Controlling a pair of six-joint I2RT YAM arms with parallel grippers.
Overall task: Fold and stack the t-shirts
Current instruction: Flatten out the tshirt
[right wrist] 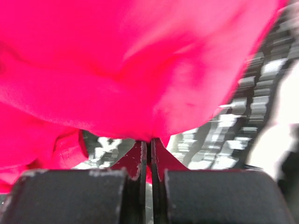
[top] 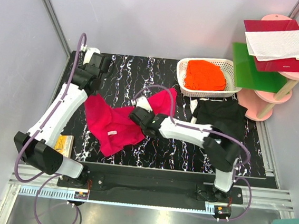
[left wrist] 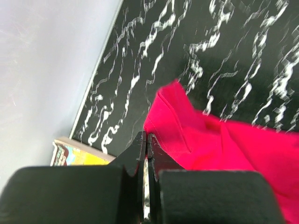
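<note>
Two grippers hold one pink shirt [top: 115, 127] lifted over the middle-left of the black marbled table [top: 143, 71]. Nearest, at the table's left edge, a yellow-covered book [top: 65, 144] lies flat, just beside the shirt's near hem. The right gripper [right wrist: 148, 142] has its fingers pressed together on a fold of the pink cloth, which fills most of its wrist view. The right arm reaches leftward across the table to the shirt's middle. Farther left, the left gripper [left wrist: 145, 140] is closed too, pinching the shirt's far-left corner. A black shirt [top: 220, 116] lies crumpled to the right, partly behind the right arm. Beyond it, at the far right edge, a white basket [top: 184, 68] holds a folded orange shirt [top: 205, 75]. Off the table's right side stands a pink stand [top: 279, 87] with a green board [top: 249, 68], a red book [top: 281, 64] and a white cloth [top: 278, 42]. Pale grey walls close in the far and left sides.
</note>
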